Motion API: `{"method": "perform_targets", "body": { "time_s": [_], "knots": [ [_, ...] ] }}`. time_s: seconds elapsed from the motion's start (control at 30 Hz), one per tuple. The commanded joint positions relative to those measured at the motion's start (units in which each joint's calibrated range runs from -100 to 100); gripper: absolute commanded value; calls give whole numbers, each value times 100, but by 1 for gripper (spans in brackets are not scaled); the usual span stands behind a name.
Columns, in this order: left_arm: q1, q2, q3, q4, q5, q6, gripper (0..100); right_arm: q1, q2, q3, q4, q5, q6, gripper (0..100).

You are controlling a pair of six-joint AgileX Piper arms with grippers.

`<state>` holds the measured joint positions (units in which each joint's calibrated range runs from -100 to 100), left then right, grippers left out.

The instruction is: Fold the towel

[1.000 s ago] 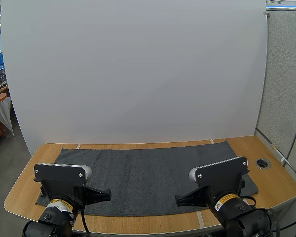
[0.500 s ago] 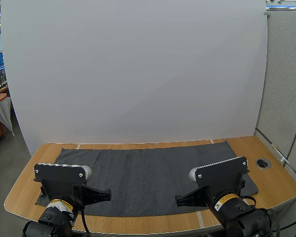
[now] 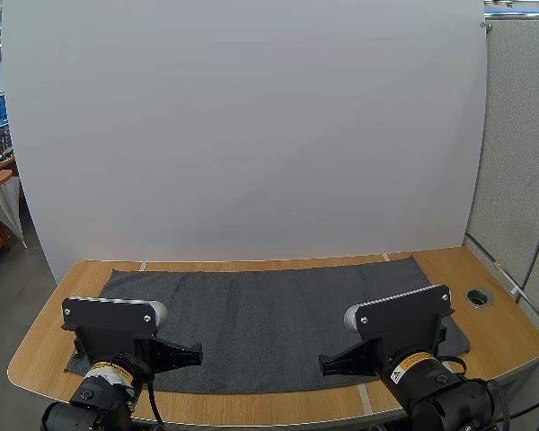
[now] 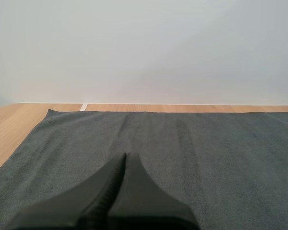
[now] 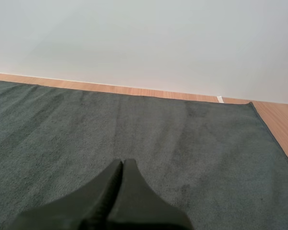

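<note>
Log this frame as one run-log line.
fold: not started | towel: flat, unfolded on table | left pincer: shut, empty, over towel | right pincer: shut, empty, over towel

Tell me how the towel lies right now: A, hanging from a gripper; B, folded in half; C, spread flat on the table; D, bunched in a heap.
C: the towel lies spread flat across the table, with no fold in it.

A plain white backdrop panel [image 3: 251, 135] stands behind a light wooden table [image 3: 45, 346] — grey fabric partition [image 3: 521, 144] at right, round cable grommet [image 3: 478, 295] in the tabletop's right end.
</note>
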<state>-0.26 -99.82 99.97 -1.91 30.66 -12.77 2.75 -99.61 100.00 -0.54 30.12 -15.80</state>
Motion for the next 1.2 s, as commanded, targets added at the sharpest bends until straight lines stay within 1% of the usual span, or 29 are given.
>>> {"method": "perform_targets", "body": {
  "time_s": [0.0,0.2,0.33,0.4,0.53,0.6,0.67,0.83,0.97,1.07,1.17],
  "knots": [
    [-17,-18,3,-86,-130,-27,0,13,-39,0,115,-41,0,0],
    [-17,-18,3,-86,-130,-27,0,13,-39,-16,91,-313,0,0],
    [-17,-18,3,-86,-130,-27,0,13,-39,-615,91,-198,0,0],
    [-17,-18,3,-86,-130,-27,0,13,-39,-1156,213,303,22,0],
    [-17,-18,3,-86,-130,-27,0,13,47,-2403,721,2115,22,0],
    [-17,-18,3,-86,-130,-27,0,13,194,-2890,875,2706,22,0],
    [-17,-18,3,-86,-130,-27,0,13,329,-3309,887,3118,22,0],
    [-17,-18,3,-86,-130,-27,0,-15,586,-4036,515,3198,22,0],
    [-17,-18,3,-86,-130,-27,0,-227,899,-4269,54,3255,22,0],
    [-17,-18,3,-86,-130,-27,0,-396,1149,-4414,-88,3195,22,0],
    [-17,-18,3,-86,-130,-27,0,-644,1270,-4508,-173,2971,22,0]
  ]
}}
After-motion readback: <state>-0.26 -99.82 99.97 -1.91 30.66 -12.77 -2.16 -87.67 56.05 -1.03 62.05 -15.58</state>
